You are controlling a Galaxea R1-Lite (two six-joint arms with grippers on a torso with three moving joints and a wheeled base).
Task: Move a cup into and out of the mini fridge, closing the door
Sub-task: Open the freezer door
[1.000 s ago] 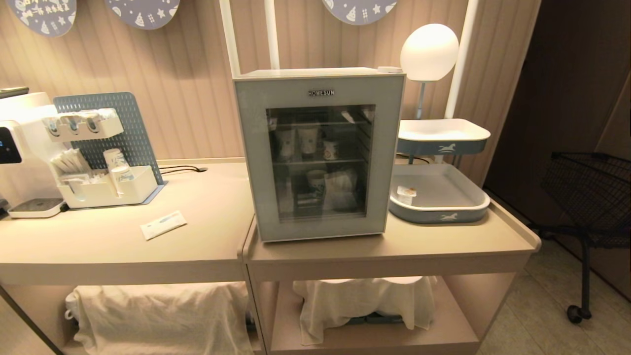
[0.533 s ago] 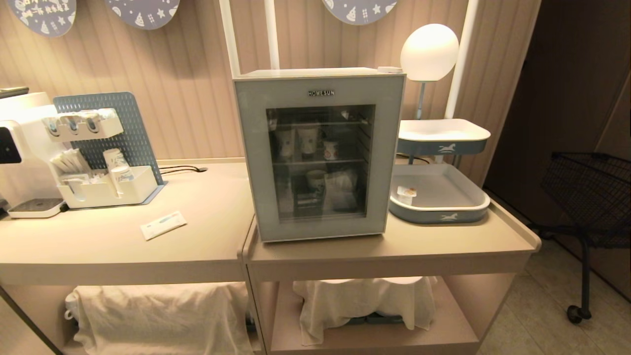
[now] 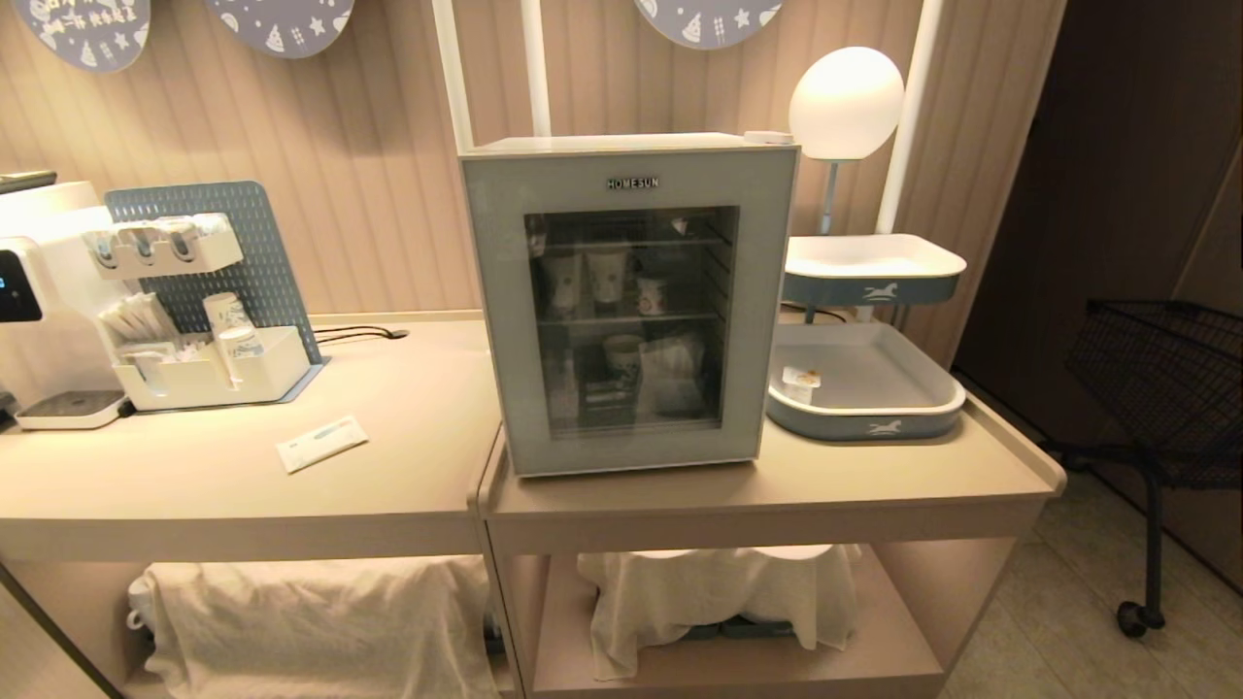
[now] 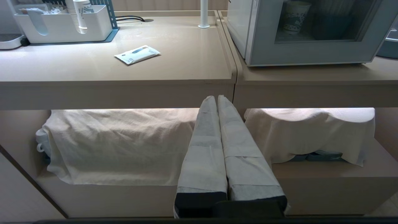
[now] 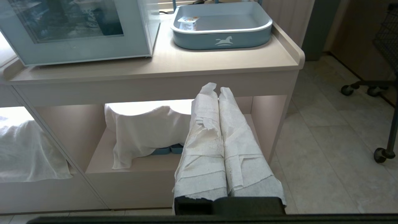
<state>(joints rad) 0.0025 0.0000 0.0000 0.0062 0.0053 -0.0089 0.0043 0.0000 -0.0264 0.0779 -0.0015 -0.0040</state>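
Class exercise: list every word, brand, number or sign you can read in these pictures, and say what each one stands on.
"HOMESUN": at the top of the door of the mini fridge.
White horse emblem, no words: on the blue tray.
Print on the cup, the packet and the wall discs: too small to read.

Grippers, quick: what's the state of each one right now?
Left gripper: shut, holding nothing, low in front of the counter.
Right gripper: shut, holding nothing, low in front of the counter.
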